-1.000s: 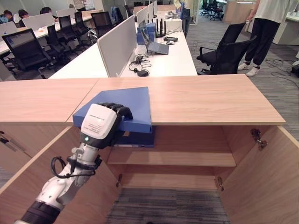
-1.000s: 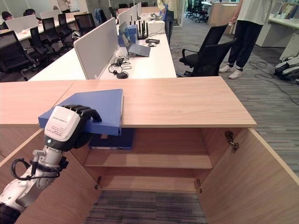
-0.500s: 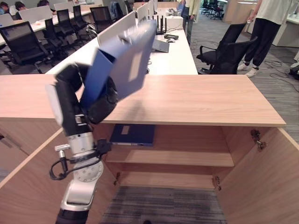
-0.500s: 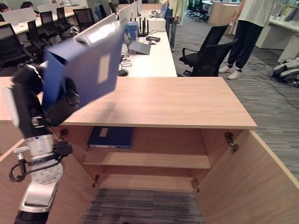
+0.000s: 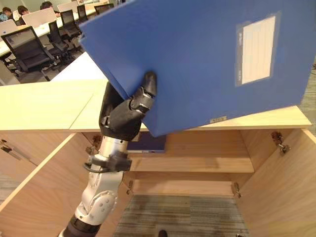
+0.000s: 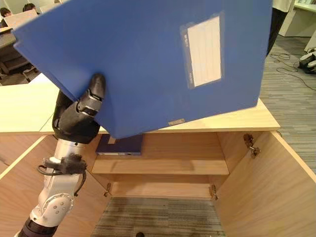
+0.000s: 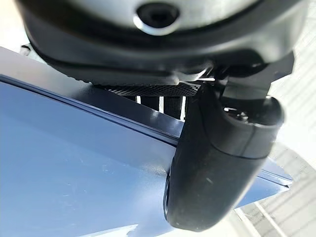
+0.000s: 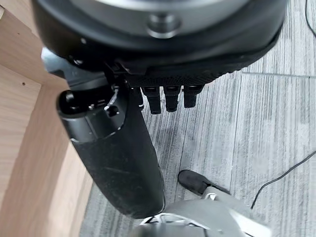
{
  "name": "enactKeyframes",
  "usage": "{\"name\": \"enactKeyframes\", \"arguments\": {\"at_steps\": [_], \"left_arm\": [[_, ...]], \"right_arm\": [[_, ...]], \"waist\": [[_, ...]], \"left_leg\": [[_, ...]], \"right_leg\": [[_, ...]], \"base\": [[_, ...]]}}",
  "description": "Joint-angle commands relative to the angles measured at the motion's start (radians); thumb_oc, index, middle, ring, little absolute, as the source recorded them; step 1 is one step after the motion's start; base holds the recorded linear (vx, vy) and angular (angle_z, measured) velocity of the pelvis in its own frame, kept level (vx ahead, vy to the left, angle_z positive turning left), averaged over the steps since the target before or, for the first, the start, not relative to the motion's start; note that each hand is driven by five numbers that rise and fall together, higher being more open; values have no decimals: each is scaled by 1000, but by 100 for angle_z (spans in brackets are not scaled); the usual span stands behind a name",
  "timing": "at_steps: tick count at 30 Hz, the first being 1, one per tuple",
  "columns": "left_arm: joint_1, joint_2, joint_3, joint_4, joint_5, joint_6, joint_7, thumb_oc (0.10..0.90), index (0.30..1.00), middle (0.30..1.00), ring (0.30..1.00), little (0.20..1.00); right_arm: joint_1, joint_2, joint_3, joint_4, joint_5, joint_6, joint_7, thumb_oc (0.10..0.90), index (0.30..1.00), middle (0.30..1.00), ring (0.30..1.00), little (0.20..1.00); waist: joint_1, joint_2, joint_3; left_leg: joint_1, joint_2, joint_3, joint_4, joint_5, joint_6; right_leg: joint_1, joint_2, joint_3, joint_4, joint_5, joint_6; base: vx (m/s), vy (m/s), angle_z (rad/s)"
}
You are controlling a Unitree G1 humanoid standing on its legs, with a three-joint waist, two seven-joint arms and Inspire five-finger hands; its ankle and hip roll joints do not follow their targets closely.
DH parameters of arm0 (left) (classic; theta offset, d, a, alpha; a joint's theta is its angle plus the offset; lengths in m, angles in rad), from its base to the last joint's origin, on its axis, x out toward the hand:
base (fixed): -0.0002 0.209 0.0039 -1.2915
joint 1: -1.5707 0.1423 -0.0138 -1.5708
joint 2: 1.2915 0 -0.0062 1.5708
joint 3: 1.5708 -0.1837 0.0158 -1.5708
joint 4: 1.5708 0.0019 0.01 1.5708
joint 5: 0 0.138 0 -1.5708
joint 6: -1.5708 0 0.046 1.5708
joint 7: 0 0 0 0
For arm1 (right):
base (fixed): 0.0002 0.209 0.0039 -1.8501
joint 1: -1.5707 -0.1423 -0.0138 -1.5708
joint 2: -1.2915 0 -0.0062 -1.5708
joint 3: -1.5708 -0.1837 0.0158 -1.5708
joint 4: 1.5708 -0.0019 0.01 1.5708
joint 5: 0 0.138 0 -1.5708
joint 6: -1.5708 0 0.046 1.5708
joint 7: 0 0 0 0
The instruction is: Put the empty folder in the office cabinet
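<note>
The left hand (image 5: 129,112) pinches the blue folder (image 5: 207,59) by its lower corner, holding it tilted high above the cabinet (image 5: 207,163), whose open shelves lie straight below; the right hand (image 8: 123,148) hangs loose.

A dark blue folder (image 6: 121,145) lies on the open cabinet's upper shelf (image 6: 163,165).
</note>
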Motion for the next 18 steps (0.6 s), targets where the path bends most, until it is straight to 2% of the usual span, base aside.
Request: {"name": "enactKeyframes", "arguments": {"at_steps": [1, 4, 5, 6, 7, 8, 9, 12, 14, 15, 16, 18], "left_arm": [[-64, 32, 84, -60, -24, -58, -24, 400, 300, 300, 300, 300], [-2, 21, 121, 0, -66, -50, -13, 400, 300, 300, 300, 300], [-1, 21, 122, 0, -67, -50, -13, 400, 300, 300, 300, 300], [17, 23, 131, 20, -105, -39, -25, 400, 300, 300, 300, 300], [17, 23, 131, 21, -106, -40, -26, 400, 300, 300, 300, 300], [25, 27, 137, 41, -123, -34, -33, 400, 300, 300, 300, 300], [38, 16, 145, 61, -143, -28, -34, 400, 300, 300, 300, 300], [63, 5, 166, 85, -132, -14, -30, 400, 300, 300, 300, 300], [69, -2, 167, 97, -132, -12, -28, 400, 300, 300, 300, 300], [81, -11, 172, 118, -124, 1, -24, 400, 300, 300, 300, 300], [82, -12, 172, 118, -124, 1, -24, 400, 300, 300, 300, 300], [100, -24, 171, 125, -107, 22, -30, 400, 300, 300, 300, 300]], "right_arm": [[-70, 6, 11, 20, 36, -15, 1, 800, 900, 900, 900, 900], [-78, 16, -37, -113, 240, -63, 24, 800, 900, 900, 900, 900], [-77, 16, -37, -114, 241, -62, 24, 800, 900, 900, 900, 900], [-71, 18, -40, -229, 337, -85, 48, 800, 900, 900, 900, 900], [-69, 18, -39, -231, 338, -84, 47, 800, 900, 900, 900, 900], [-58, 19, -47, -325, 432, -99, 69, 800, 900, 900, 900, 900], [-42, 33, -56, -463, 594, -126, 106, 800, 900, 900, 900, 900], [-20, 47, -62, -654, 756, -145, 149, 800, 900, 900, 900, 900], [-15, 48, -58, -715, 803, -150, 162, 800, 900, 900, 900, 900], [-5, 60, -47, -848, 884, -158, 193, 800, 900, 900, 900, 900], [-4, 59, -46, -849, 884, -157, 193, 800, 900, 900, 900, 900], [6, 60, -22, -974, 954, -163, 227, 800, 900, 900, 900, 900]], "waist": [[4, -44, 0], [1, -43, 1], [1, -43, 0], [-1, -43, 2], [-1, -43, 2], [-3, -43, 2], [-6, -43, 4], [-8, -44, 1], [-8, -45, 0], [-7, -47, -1], [-7, -47, -2], [-10, -49, -4]], "left_leg": [[142, 26, -53, -1, -207, -38], [143, 22, -46, -1, -207, -36], [143, 22, -46, -1, -207, -36], [142, 21, -41, -1, -206, -36], [143, 21, -41, -1, -206, -36], [143, 20, -39, -1, -206, -36], [143, 19, -36, -1, -204, -36], [143, 20, -29, -1, -205, -36], [144, 19, -27, -1, -205, -36], [144, 19, -23, -1, -203, -35], [144, 19, -23, -1, -203, -35], [143, 19, -19, -1, -202, -35]], "right_leg": [[2, -80, 84, -1, -43, 90], [-3, -84, 92, -1, -36, 92], [-3, -84, 92, -1, -36, 92], [-6, -83, 95, -1, -33, 92], [-6, -83, 96, -1, -33, 92], [-8, -83, 98, -1, -31, 93], [-10, -84, 100, -1, -27, 93], [-13, -86, 102, -1, -26, 94], [-13, -86, 104, -1, -25, 95], [-15, -87, 105, -1, -24, 95], [-15, -87, 105, -1, -24, 95], [-20, -88, 106, -1, -21, 96]], "base": [[13, 47, -2], [-1, 38, -4], [-8, 27, -14], [-4, 17, -18], [-5, 28, -19], [-9, 27, -10], [-10, 33, -4], [-4, 30, -3], [0, 8, -2], [0, 0, 0], [-5, 16, -5], [-2, 15, -6]]}}
